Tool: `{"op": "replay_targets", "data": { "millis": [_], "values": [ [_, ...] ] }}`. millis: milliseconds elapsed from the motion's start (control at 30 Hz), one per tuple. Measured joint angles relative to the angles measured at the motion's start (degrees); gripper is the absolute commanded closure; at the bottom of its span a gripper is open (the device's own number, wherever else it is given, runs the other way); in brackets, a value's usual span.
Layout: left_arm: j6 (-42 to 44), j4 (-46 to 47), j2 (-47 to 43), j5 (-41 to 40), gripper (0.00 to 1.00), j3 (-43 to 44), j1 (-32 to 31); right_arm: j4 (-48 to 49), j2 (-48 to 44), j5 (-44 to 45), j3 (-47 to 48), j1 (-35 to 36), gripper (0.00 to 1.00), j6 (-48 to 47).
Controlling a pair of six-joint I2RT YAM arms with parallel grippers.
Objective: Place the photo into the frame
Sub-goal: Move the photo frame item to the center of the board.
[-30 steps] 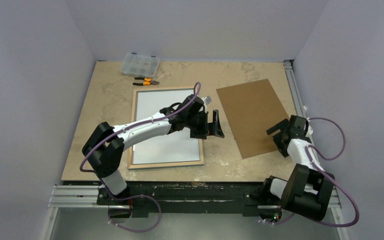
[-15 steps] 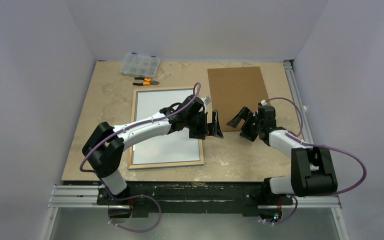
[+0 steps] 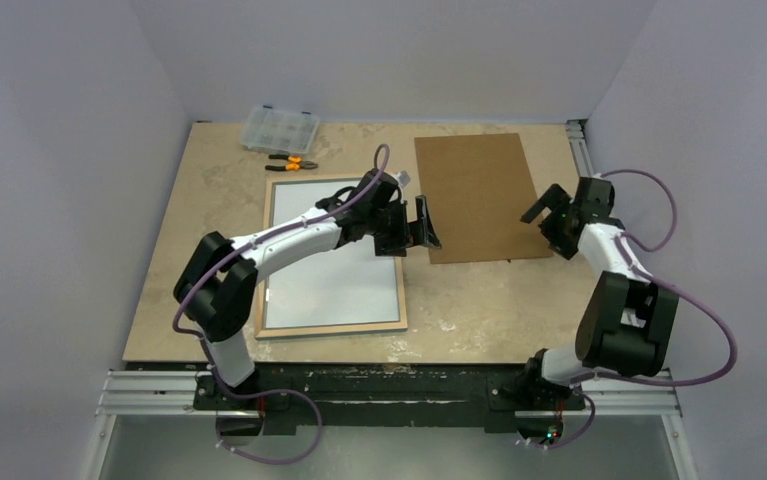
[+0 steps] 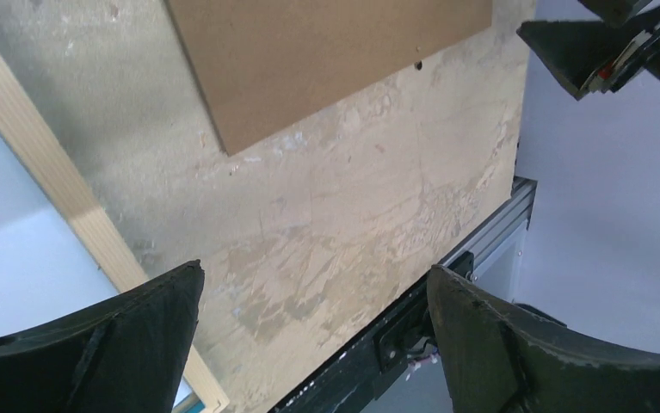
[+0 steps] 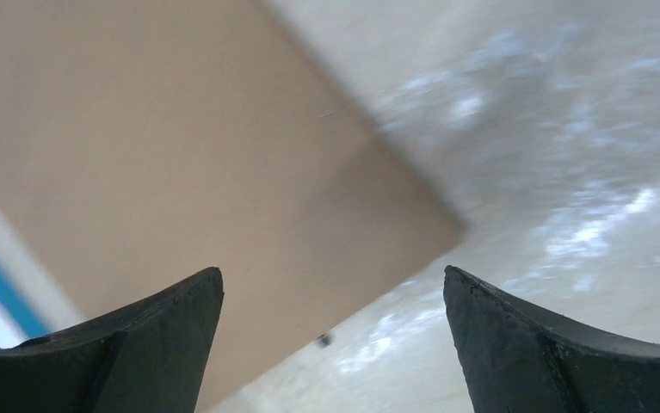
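The frame [image 3: 331, 327] lies face down at the table's middle left, its light wood back up. A white rectangle [image 3: 334, 270] fills its opening; it looks like the photo's plain back, and no print shows. My left gripper [image 3: 421, 225] is open and empty, hovering over the frame's right edge, between the frame and the brown backing board [image 3: 477, 195]. In the left wrist view the wood edge [image 4: 68, 215] and the board [image 4: 309, 60] show past the gripper [image 4: 313, 275]. My right gripper [image 3: 544, 213] is open and empty over the board's right edge; its view [image 5: 333, 275] is blurred.
A clear organiser box [image 3: 279, 128] and orange-handled pliers [image 3: 292, 161] lie at the back left. A metal rail [image 3: 584, 170] runs along the table's right side. Grey walls close in on three sides.
The backing board went from tilted at the right to square at the back right. My right gripper swung towards mid-table, then back to the board's right edge. My left gripper moved slightly back.
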Motion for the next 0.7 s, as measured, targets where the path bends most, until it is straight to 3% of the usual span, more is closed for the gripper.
{"op": "replay_targets", "data": {
  "millis": [100, 300, 700],
  "values": [
    [-0.90, 0.66, 4.13, -1.01, 0.02, 3.30, -0.07, -1.49, 3.52, 3.28, 0.83, -4.85, 0.02, 0.13],
    [-1.38, -0.17, 9.31, -3.87, 0.02, 6.36, -0.15, -4.35, 7.06, 7.76, 2.19, -5.66, 0.02, 0.68],
    [-1.31, -2.01, 18.45, -7.17, 0.03, 16.76, -0.15, -1.40, 15.21, 3.28, 7.56, -6.95, 0.02, 1.03]
  ]
}}
